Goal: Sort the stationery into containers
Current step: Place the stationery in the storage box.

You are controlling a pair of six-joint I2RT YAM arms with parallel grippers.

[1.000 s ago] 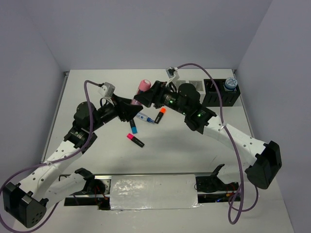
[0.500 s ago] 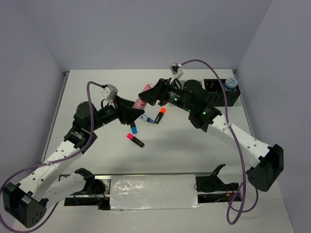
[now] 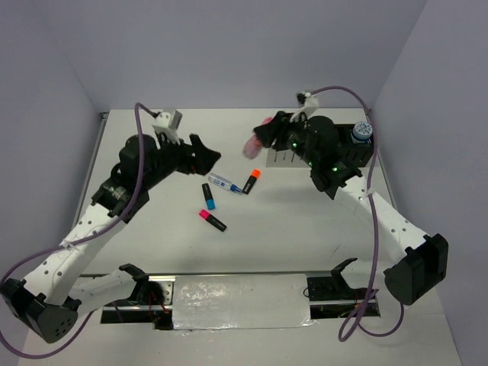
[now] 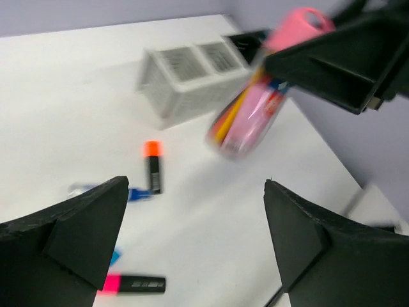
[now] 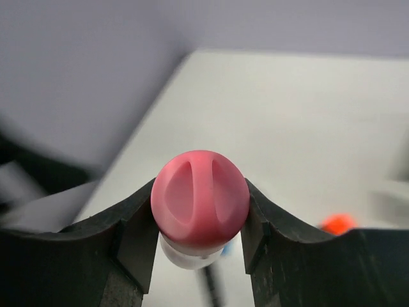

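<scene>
My right gripper (image 3: pixel 263 139) is shut on the pink-capped bottle (image 3: pixel 249 147) and holds it in the air in front of the row of containers (image 3: pixel 284 158). In the right wrist view the pink cap (image 5: pixel 200 206) fills the space between the fingers (image 5: pixel 131 246). My left gripper (image 3: pixel 209 155) stands open and empty to the bottle's left, apart from it. In the left wrist view the bottle (image 4: pixel 252 112) hangs ahead, with two white containers (image 4: pixel 192 80) behind it. An orange-capped highlighter (image 3: pixel 252 181), a white-blue pen (image 3: pixel 223 183), a blue-capped highlighter (image 3: pixel 208 195) and a pink-capped highlighter (image 3: pixel 212 219) lie on the table.
A round blue roll (image 3: pixel 361 131) sits in the rightmost black container (image 3: pixel 358 152), close to the right wall. Purple cables loop over both arms. The arm bases and a foil strip (image 3: pixel 240 301) line the near edge.
The left gripper opened, let go of the bottle and drew back to the left. The right gripper closed on the bottle and carried it right, toward the containers.
</scene>
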